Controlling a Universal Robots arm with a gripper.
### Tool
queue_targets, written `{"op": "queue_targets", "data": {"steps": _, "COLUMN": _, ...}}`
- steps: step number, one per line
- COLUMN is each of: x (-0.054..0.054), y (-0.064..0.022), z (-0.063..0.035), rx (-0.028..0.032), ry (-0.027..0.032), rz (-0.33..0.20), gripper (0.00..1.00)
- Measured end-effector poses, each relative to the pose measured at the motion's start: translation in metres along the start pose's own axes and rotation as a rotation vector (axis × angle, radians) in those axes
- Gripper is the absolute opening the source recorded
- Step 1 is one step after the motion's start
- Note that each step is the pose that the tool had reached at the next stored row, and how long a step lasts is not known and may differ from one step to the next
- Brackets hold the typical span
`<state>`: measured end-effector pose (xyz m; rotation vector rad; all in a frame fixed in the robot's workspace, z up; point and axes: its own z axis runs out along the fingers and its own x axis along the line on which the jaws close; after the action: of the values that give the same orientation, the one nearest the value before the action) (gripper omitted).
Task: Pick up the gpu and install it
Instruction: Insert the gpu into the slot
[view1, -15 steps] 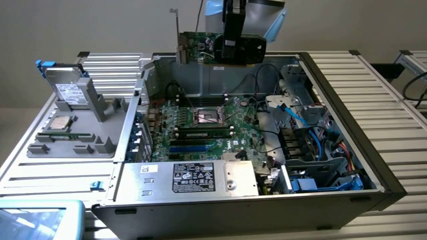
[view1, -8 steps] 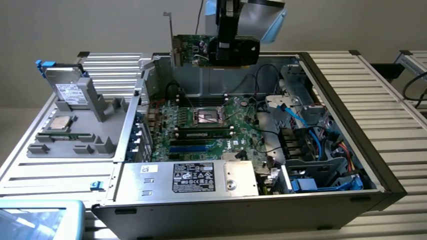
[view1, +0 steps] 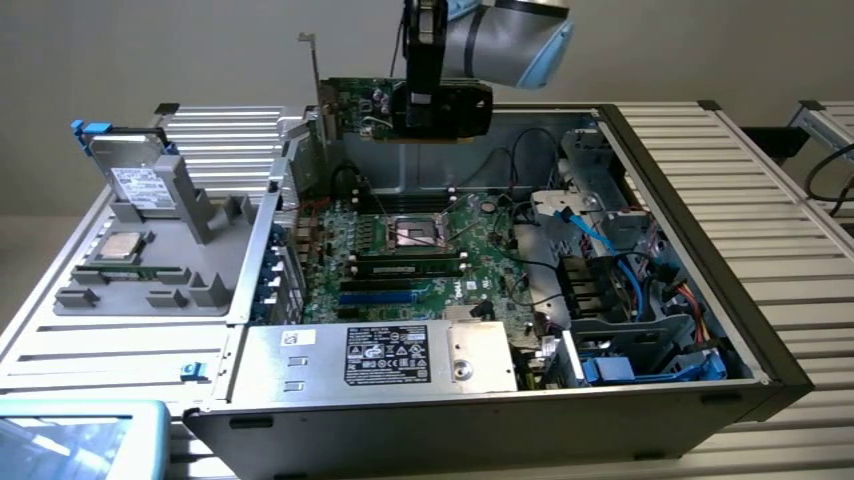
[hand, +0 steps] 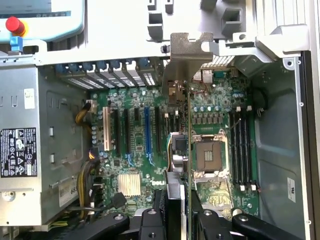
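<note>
Above the open case (view1: 467, 430), exterior view: my pincer (view1: 430, 95) hangs over the rear of the motherboard (view1: 427, 262), well clear of it.
Gpu, exterior view: the gpu (view1: 358, 108) is in the air in my grip, on edge with its green face showing. Its metal bracket (view1: 310, 62) sticks up toward the exterior view's left.
Pincer, exterior view: about half closed, clamped across the card's thickness at its black part.
Gpu, wrist view: the gpu (hand: 189, 145) runs edge-on away from me, bracket (hand: 186, 52) at the far end. It lies along the line between the expansion slots (hand: 131, 130) and the processor socket (hand: 209, 152), apart from the board as far as I can tell.
Pincer, wrist view: my fingers (hand: 150, 222) press the card's two flat sides and hold nothing else.
Handling, my judgement: light and stiff but fragile. It is best pinched on the flat faces, away from the connector edge and small parts, and an off-centre hold may let it tilt.
</note>
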<state>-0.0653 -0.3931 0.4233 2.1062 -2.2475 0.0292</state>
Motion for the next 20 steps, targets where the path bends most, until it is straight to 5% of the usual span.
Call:
{"op": "queue_targets", "data": {"steps": 5, "x": 0.001, "y": 0.009, "z": 0.0041, "rx": 0.0013, "ry": -0.002, "rz": -0.024, "gripper": 0.29}}
{"op": "queue_targets", "data": {"steps": 16, "x": 0.008, "y": 0.0131, "z": 0.023, "rx": 0.0017, "ry": -0.0242, "rz": -0.049, "gripper": 0.29}}
{"op": "queue_targets", "data": {"steps": 20, "x": 0.012, "y": 0.0141, "z": 0.0304, "rx": 0.0015, "ry": -0.0264, "rz": -0.049, "gripper": 0.29}}
